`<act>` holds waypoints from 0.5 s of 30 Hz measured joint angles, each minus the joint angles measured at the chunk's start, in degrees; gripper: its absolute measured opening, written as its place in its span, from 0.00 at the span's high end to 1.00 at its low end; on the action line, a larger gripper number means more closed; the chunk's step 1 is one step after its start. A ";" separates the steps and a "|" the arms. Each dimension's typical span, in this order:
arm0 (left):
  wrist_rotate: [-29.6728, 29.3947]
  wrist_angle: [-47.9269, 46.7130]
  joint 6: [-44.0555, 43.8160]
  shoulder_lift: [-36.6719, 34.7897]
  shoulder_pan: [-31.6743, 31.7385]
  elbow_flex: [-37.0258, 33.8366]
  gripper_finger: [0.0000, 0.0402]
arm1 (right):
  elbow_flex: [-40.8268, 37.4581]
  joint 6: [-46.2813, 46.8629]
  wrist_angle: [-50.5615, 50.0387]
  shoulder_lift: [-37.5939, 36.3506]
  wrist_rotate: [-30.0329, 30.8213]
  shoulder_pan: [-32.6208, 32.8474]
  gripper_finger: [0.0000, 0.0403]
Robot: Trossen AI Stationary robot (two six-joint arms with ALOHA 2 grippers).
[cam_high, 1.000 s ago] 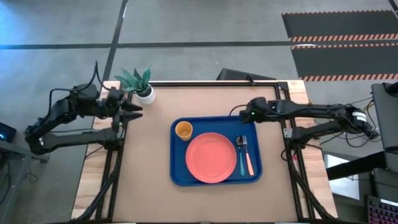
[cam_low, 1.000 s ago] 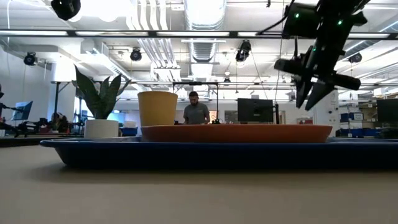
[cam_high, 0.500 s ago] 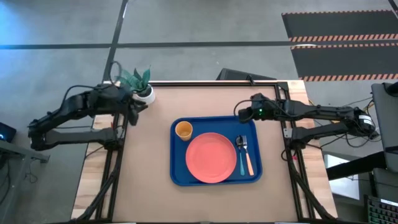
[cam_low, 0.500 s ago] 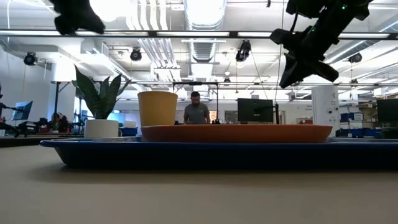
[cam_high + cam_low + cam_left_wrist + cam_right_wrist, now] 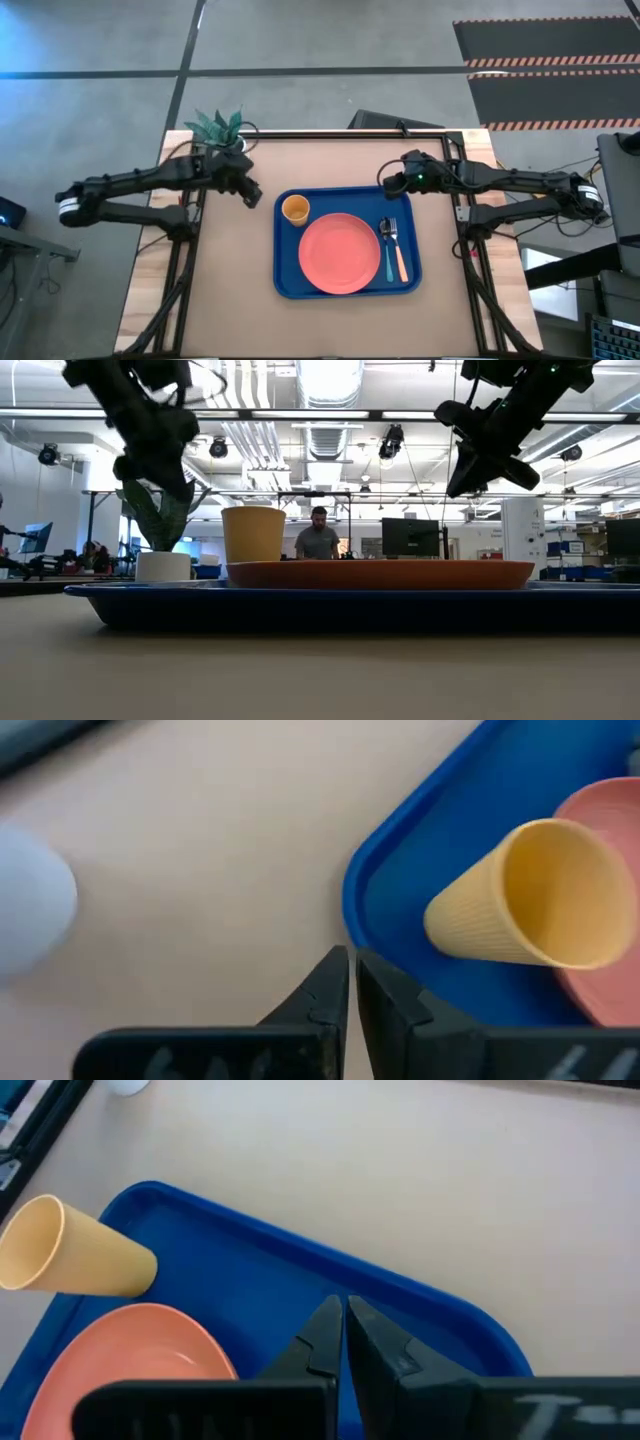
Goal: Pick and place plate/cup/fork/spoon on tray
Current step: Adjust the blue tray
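tray (image 5: 285,282) mid-surface, carrying everything | plate (image 5: 339,253) centre, cup (image 5: 294,209) upright at its 10 o'clock, spoon (image 5: 388,246) and fork (image 5: 397,248) side by side at its 3 o'clock | left gripper (image 5: 250,195) fingers closed, empty, hovering beside cup | right gripper (image 5: 387,183) fingers closed, empty, above tray's 1 o'clock corner

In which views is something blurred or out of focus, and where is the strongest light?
In the left wrist view, the white pot is a soft, unfocused blob, while the cup is fairly sharp. In the low view, bright ceiling lights wash out the top, leaving the left gripper and the right gripper as dark silhouettes. The high view is evenly lit.
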 joint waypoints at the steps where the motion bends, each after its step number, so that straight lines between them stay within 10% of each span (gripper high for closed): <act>1: 0.02 0.40 -1.38 0.97 0.00 -0.39 0.98 | 0.02 -0.04 -0.08 -0.16 0.02 0.00 0.98; 15: 9.72 11.30 -1.59 13.15 0.02 -3.27 0.98 | 0.02 -3.00 -0.16 -2.49 0.03 0.02 0.98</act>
